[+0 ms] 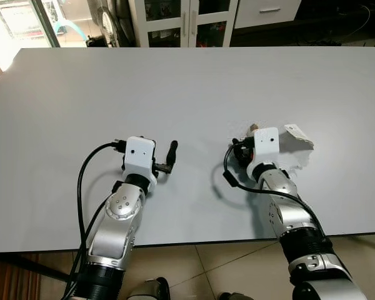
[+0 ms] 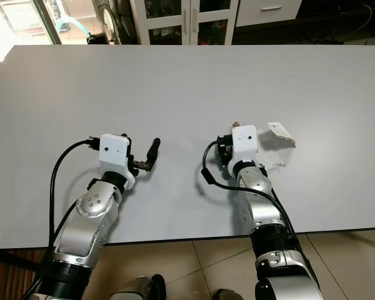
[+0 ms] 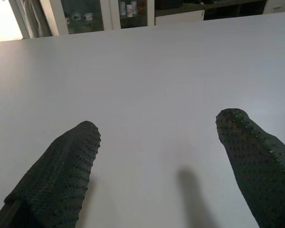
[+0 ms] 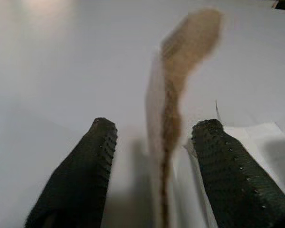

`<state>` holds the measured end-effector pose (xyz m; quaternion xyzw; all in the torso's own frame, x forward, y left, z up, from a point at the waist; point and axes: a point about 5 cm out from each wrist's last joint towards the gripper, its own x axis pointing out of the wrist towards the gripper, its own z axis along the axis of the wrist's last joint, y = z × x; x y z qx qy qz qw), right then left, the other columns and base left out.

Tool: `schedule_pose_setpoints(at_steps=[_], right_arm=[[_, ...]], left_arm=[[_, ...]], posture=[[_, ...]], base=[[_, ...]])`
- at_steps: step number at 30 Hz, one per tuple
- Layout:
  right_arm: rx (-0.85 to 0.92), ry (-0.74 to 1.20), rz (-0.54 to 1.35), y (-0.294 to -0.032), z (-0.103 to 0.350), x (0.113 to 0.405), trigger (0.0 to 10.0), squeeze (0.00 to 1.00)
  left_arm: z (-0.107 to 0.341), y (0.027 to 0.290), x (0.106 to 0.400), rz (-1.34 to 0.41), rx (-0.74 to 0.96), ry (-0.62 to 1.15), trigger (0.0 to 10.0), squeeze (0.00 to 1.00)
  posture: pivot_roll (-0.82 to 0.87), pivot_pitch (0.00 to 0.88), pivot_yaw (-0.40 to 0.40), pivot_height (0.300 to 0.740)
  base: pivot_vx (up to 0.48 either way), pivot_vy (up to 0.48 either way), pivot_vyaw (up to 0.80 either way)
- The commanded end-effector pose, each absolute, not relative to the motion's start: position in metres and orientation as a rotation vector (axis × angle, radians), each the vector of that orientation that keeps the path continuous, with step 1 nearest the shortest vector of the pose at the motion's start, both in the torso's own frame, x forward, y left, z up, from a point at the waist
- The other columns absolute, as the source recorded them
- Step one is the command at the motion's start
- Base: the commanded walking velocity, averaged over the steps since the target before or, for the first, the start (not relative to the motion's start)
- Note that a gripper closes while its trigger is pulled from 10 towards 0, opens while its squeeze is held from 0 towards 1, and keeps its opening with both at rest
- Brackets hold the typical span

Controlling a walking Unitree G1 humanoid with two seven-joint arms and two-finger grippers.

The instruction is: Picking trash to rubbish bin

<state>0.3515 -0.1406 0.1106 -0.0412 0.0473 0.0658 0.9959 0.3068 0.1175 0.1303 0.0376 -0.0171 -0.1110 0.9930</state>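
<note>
Both arms reach over the near edge of a wide white table [image 1: 175, 87]. The left gripper [image 3: 156, 175] hovers low over bare tabletop at about seven o'clock in the head view, its two black fingers [image 3: 61, 175] spread wide with nothing between them. The right gripper [image 4: 154, 175] sits at about five o'clock, its fingers [image 4: 232, 171] also spread apart — a thin, tan and whitish strip of trash [image 4: 173, 95] stands blurred in the gap between them, and whether either finger touches it I cannot tell. Just past that gripper, toward two o'clock from it, a crumpled white scrap of paper [image 1: 298, 134] lies on the table beside the white wrist housing. At twelve o'clock, beyond the far edge, stands a white cabinet with glass doors [image 1: 187, 22].
</note>
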Motion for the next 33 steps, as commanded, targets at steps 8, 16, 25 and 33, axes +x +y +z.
schedule_pose_setpoints(at_steps=[8,16,25,33], right_arm=[[-0.076,0.078,0.124,-0.143,0.112,0.355,0.0,0.00],[-0.073,0.076,0.123,-0.142,0.111,0.355,0.0,0.00],[-0.080,0.060,0.101,-0.151,0.113,0.355,0.0,0.00],[-0.086,0.061,0.088,-0.160,0.110,0.351,0.0,0.00]], left_arm=[[0.132,0.115,0.308,-0.229,0.071,-0.040,10.0,0.00],[0.131,0.117,0.307,-0.226,0.073,-0.038,10.0,0.00],[0.133,0.117,0.306,-0.280,0.037,-0.040,10.0,0.00],[0.133,0.119,0.299,-0.365,0.001,-0.040,10.0,0.00]], posture=[[0.03,0.127,0.023,0.740],[0.03,0.127,0.024,0.740],[0.03,0.124,0.024,0.740],[0.03,0.115,0.022,0.740]], base=[[0.000,0.000,0.00],[0.000,0.000,0.00],[0.000,0.000,0.00],[0.000,0.000,0.00]])
